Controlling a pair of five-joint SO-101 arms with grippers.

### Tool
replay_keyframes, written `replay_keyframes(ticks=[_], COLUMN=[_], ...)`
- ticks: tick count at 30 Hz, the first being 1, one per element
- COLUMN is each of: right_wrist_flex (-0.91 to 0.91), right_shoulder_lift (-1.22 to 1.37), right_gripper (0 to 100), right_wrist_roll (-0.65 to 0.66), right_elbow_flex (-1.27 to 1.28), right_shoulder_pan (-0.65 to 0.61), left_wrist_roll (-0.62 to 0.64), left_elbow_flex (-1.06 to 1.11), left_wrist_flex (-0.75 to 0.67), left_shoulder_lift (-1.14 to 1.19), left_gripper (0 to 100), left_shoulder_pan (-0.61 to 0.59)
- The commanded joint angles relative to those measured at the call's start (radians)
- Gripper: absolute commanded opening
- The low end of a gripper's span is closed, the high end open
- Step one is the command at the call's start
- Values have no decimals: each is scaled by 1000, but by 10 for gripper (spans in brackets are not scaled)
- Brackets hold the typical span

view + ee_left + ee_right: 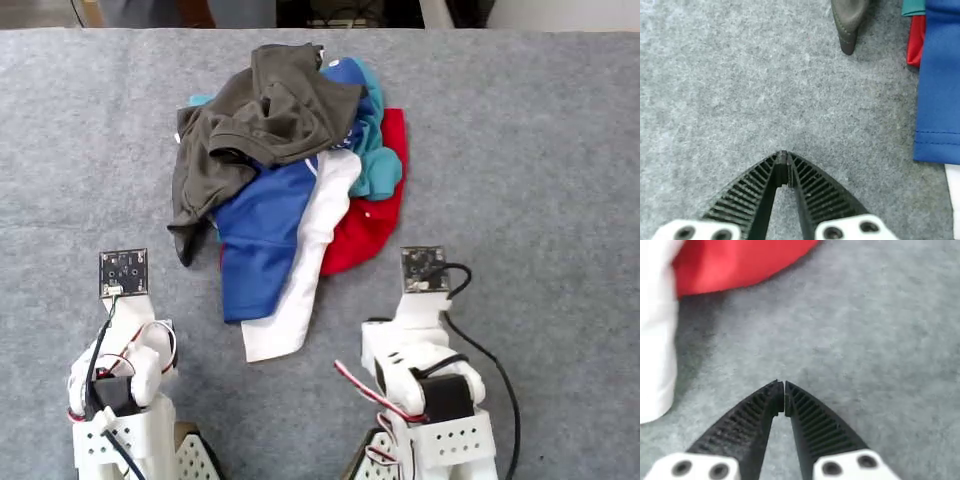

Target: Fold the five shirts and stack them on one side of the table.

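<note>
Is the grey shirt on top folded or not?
Not folded. The grey shirt lies crumpled, full of creases, with one end trailing down onto the table.

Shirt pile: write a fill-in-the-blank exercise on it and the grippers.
The grey shirt lies on ____ of the pile.
The ____ shirt lies between the blue shirt and the red shirt.
The left gripper and the right gripper are both ____.
Missing words: top, white, shut.
</note>
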Motion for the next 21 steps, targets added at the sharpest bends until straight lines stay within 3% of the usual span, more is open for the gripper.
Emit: replay_keyframes(ticks=[1, 11, 21], right_wrist_flex=[-75, -431, -910], right_shoulder_lift=[-85, -82, 76], right_gripper=[15, 16, 15], right_wrist_roll=[21, 224, 219], right_elbow_flex=[-64, -441, -455], right_shoulder_pan=[-23, -25, -31], left_wrist_roll=[-3, -3, -3], left_elbow_flex=[15, 15, 15], left_wrist_flex=[-14, -14, -14], left_shoulder_lift=[-2, -2, -2], left_gripper=[31, 31, 31], left_shoulder_pan=[-4, -4, -4])
